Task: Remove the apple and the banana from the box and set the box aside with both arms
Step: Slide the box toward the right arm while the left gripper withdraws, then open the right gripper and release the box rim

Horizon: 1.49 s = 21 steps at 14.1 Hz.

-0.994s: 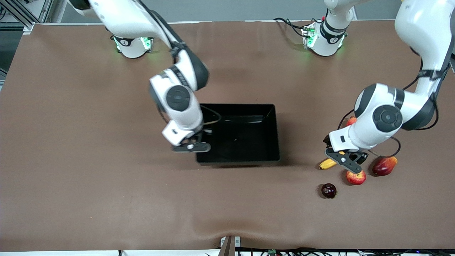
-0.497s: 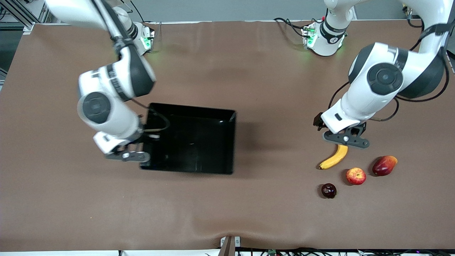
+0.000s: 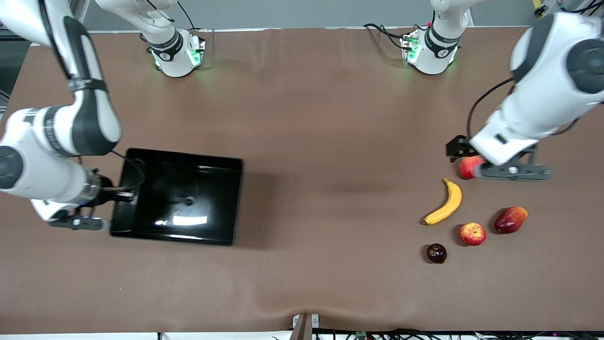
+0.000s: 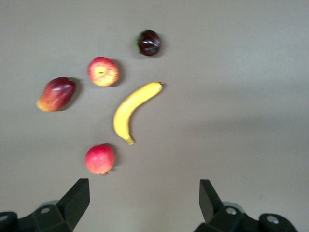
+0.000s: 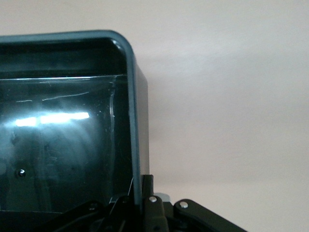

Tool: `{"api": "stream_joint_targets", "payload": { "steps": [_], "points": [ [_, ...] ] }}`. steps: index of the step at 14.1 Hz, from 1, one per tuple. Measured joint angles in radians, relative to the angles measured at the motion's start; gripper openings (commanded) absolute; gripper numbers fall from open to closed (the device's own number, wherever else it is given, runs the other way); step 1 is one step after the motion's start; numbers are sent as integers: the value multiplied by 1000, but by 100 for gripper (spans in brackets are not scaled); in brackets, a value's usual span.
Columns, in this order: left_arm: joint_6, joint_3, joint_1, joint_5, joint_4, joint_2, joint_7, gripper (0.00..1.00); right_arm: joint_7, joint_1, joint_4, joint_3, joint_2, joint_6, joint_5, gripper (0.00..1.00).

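The black box (image 3: 207,189) sits toward the right arm's end of the table. My right gripper (image 3: 125,194) is shut on the box's wall, with one finger inside and one outside; the right wrist view shows this grip (image 5: 140,186) on the rim (image 5: 133,121). The yellow banana (image 3: 444,202) and the red-and-yellow apple (image 3: 473,233) lie on the table toward the left arm's end. My left gripper (image 3: 512,171) is open and empty, up in the air over the table beside the pomegranate. The left wrist view shows its jaws wide apart (image 4: 144,186), with the banana (image 4: 131,110) and apple (image 4: 103,71) below.
A red pomegranate (image 3: 468,166) lies just under the left gripper's bar. A red-orange mango (image 3: 510,219) lies beside the apple. A small dark purple fruit (image 3: 436,253) lies nearest the front camera. All three show in the left wrist view: pomegranate (image 4: 100,159), mango (image 4: 56,94), dark fruit (image 4: 149,42).
My right arm has moved the box from the table's middle toward its own end. My left gripper has risen off the fruits and drawn back toward its base, uncovering the banana and pomegranate.
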Motion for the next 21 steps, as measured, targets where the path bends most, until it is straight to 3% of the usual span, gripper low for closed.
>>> {"api": "stream_joint_targets", "payload": {
  "steps": [3,6,9,14,16,19,21],
  "points": [
    [-30,2,81,-8,80,-1,2,100,-127,-88,-85,0,1,123,11,0],
    [-52,14,140,-9,102,0,5,100,-270,-191,-152,-1,9,190,80,0],
    [-101,14,152,-11,114,-5,5,100,-360,-289,-166,-1,34,219,137,0],
    [-114,23,167,-16,119,-48,68,100,-425,-358,-169,-1,95,309,138,0],
    [-120,110,115,-47,119,-85,141,100,-498,-382,-170,-1,126,358,139,0],
    [-169,385,-109,-86,115,-133,203,100,-534,-400,-169,-1,166,406,139,0],
    [-192,519,-217,-122,113,-154,218,100,-534,-400,-169,0,174,409,141,0]
  ]
}}
